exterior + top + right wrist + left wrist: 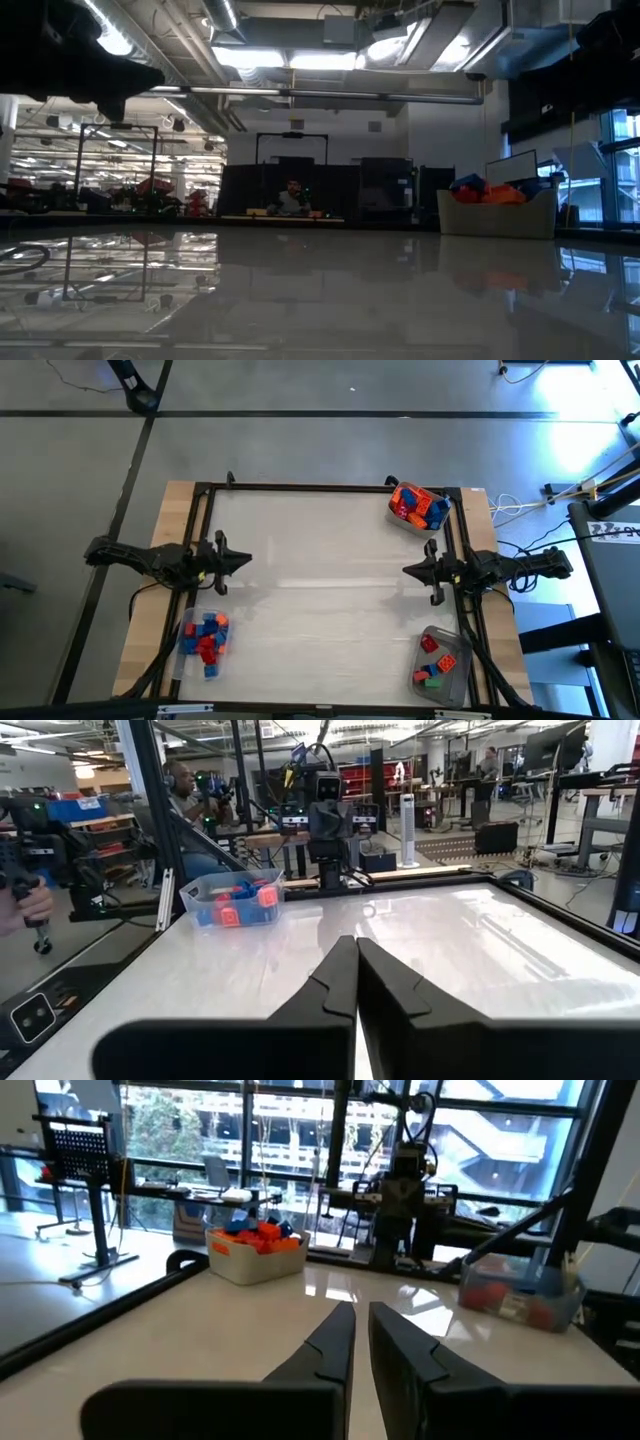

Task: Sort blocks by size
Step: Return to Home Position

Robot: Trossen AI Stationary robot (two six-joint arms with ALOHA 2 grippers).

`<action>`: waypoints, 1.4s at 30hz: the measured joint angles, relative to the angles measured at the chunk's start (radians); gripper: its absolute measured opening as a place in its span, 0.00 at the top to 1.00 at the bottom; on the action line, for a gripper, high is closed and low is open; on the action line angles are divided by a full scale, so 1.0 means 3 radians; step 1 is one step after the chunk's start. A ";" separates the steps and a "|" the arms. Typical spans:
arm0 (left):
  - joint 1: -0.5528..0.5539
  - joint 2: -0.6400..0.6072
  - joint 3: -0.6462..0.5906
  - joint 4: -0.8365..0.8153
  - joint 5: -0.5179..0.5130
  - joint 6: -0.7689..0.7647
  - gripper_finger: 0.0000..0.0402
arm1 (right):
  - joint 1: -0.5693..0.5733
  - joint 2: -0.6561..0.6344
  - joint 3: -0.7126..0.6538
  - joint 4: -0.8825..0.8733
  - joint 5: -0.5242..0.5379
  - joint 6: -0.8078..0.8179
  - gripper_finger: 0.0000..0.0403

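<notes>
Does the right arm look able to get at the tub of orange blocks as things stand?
Probably yes: the right gripper waits nearby, nothing lies between them, and the tub is open-topped.

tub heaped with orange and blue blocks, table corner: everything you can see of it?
Opaque whitish plastic tub, rectangular, open-topped. It stands upright on the white tabletop, in a corner beside the right arm, askew to the table edges. Orange, blue and red blocks heap above its rim. Nothing else touches it.

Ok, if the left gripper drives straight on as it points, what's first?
Only bare table lies ahead of the left gripper; the first thing is probably the right gripper facing it.
</notes>
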 joint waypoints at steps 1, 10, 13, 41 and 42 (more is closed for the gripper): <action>0.0000 -0.0001 0.0000 0.0001 0.0000 0.0030 0.95 | 0.0000 -0.0001 0.0000 -0.0001 0.0001 0.0000 0.98; 0.0000 0.0035 0.0000 -0.0001 -0.0002 0.0172 0.95 | 0.0000 -0.0001 -0.0003 0.0005 0.0002 -0.0001 0.98; 0.0000 0.0036 0.0000 -0.0002 -0.0002 0.0172 0.95 | 0.0000 -0.0001 -0.0003 0.0005 0.0002 -0.0001 0.98; 0.0000 0.0036 0.0000 -0.0004 -0.0003 0.0170 0.95 | 0.0000 -0.0001 -0.0005 0.0006 0.0003 -0.0002 0.98; 0.0000 0.0036 0.0000 -0.0004 -0.0002 0.0170 0.95 | 0.0000 -0.0001 -0.0005 0.0006 0.0003 -0.0001 0.98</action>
